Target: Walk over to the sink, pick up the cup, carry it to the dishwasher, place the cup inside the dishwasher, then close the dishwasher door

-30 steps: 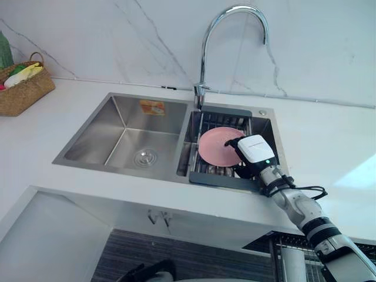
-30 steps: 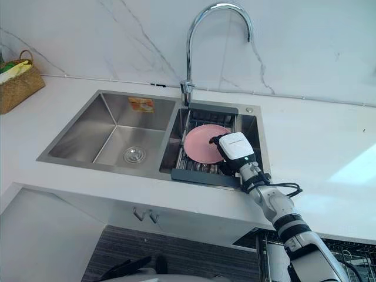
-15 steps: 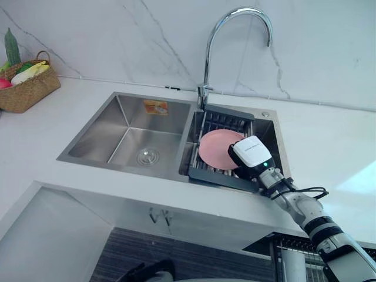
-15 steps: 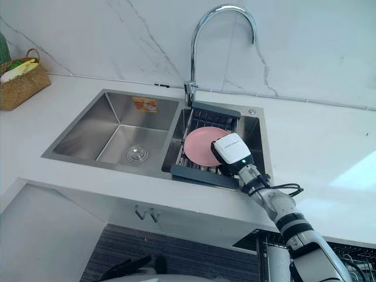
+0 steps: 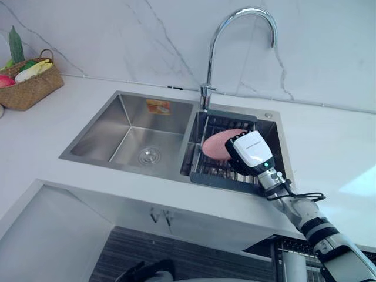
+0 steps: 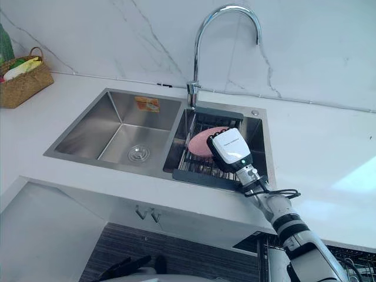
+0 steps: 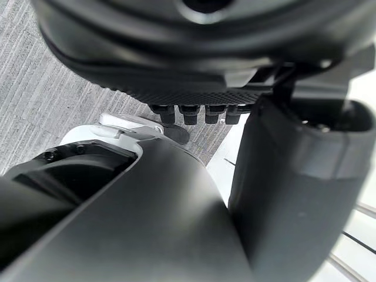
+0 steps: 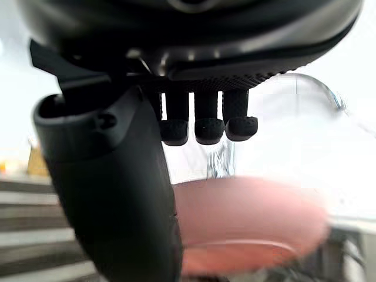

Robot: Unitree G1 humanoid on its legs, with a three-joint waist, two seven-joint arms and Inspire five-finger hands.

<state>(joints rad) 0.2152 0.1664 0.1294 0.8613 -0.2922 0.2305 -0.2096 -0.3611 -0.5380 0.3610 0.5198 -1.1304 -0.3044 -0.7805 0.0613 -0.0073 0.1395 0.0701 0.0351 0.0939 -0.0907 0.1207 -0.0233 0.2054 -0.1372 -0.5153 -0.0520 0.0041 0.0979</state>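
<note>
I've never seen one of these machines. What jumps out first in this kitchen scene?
A pink dish stands tilted in the rack in the right basin of the steel sink, with the robot's right hand closed on its edge. A tall curved tap arches over it from the back rim, and a woven basket of vegetables sits far left on the white counter.
</note>
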